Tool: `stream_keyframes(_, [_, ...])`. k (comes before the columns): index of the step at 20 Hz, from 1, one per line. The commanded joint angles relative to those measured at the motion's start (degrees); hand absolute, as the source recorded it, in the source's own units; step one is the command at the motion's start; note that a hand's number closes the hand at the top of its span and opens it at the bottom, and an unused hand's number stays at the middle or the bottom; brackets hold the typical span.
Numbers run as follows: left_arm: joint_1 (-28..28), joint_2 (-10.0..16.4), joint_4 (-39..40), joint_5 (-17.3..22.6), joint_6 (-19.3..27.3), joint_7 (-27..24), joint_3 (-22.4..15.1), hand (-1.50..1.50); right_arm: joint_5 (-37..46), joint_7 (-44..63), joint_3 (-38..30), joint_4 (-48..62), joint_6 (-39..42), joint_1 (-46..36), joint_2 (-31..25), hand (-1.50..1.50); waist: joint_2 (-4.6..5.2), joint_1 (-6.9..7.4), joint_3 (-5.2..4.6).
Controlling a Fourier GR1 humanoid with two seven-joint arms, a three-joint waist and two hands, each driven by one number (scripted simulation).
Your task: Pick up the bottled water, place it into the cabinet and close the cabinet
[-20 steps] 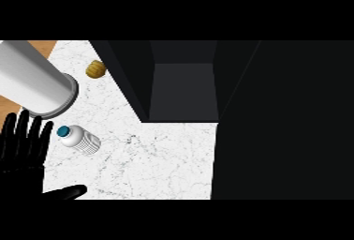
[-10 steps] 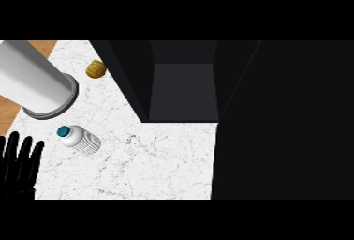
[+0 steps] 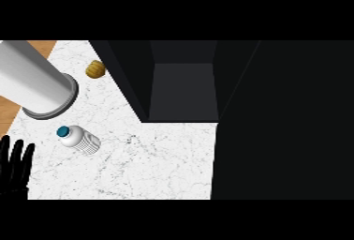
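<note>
The bottled water [image 3: 80, 140], a white ribbed bottle with a blue cap, stands upright on the white marble counter [image 3: 152, 164] at the left. Its cap points up. My left hand [image 3: 14, 165] shows at the lower left edge, open with its fingers straight up, a short way left of and below the bottle and not touching it. The dark cabinet [image 3: 184, 89] stands open at the middle top, with its inside showing as a dark grey floor. No right hand shows in the view.
A large grey-white cylinder [image 3: 34, 86] rests at the upper left, just above the bottle. A small yellow-brown object [image 3: 95, 69] sits beside it near the cabinet's left wall. Brown wood [image 3: 8, 112] borders the counter's left edge. The right side is dark.
My left hand has dropped down and left toward the view's edge, and its thumb no longer shows. The bottle and the cabinet have not moved.
</note>
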Motion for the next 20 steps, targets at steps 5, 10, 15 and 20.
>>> stream_keyframes(5, [-3.0,1.6,7.0,-0.8,-2.0,-2.6,4.2,-1.5,3.5,-5.5,4.1,2.1,1.1,4.0,0.4,-1.5,-0.02,-0.19,0.01])
stream_keyframes(10, [-9.4,5.2,22.1,0.9,-6.6,-9.6,10.5,-1.5,1.0,-3.5,1.8,1.7,1.5,1.4,-1.0,-1.5,0.06,-0.32,-0.02])
stream_keyframes(15, [-13.0,7.0,30.5,-0.4,-8.2,-11.6,11.7,-1.5,1.9,-2.5,3.0,1.1,0.6,0.8,-0.9,-1.5,0.08,-0.26,-0.03])
stream_keyframes(20, [-15.4,8.3,39.6,-1.2,-11.4,-15.5,12.3,-1.5,4.3,-5.9,6.0,1.1,0.1,3.8,-0.4,-1.5,0.04,-0.32,-0.02])
